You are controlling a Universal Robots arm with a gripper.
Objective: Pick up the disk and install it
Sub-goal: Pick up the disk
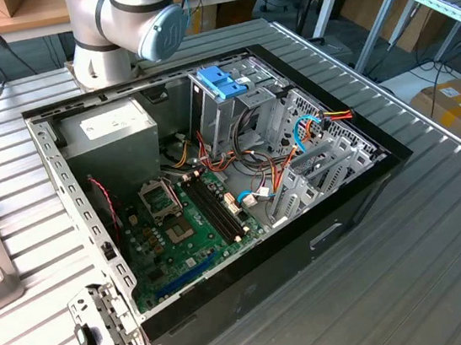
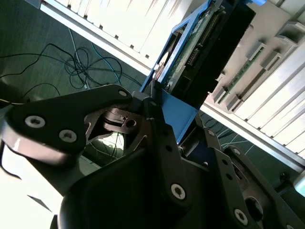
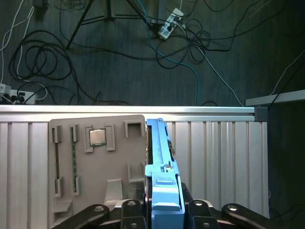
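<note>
In both wrist views my gripper [image 3: 164,209] is shut on the disk [image 3: 160,157], its dark fingers [image 3: 131,208] pressing on either side of the light blue carrier. The first wrist view has the disk edge-on, over the ribbed metal table, right beside a grey parts tray [image 3: 119,157]. Its dark body and green circuit board [image 2: 200,52] face the second wrist view, with the blue carrier end sitting in the gripper [image 2: 176,121]. In the exterior view the open computer case [image 1: 81,201] lies on the table, with the arm's base [image 1: 126,24] behind it.
Inside the case are a drive cage with a darker blue latch piece [image 1: 223,80], a power supply [image 1: 110,129], a motherboard [image 1: 186,221] and loose cables. The grey tray carries a processor [image 3: 97,137] and a memory stick [image 3: 74,157]. Cables lie on the floor beyond the table edge [image 3: 128,110].
</note>
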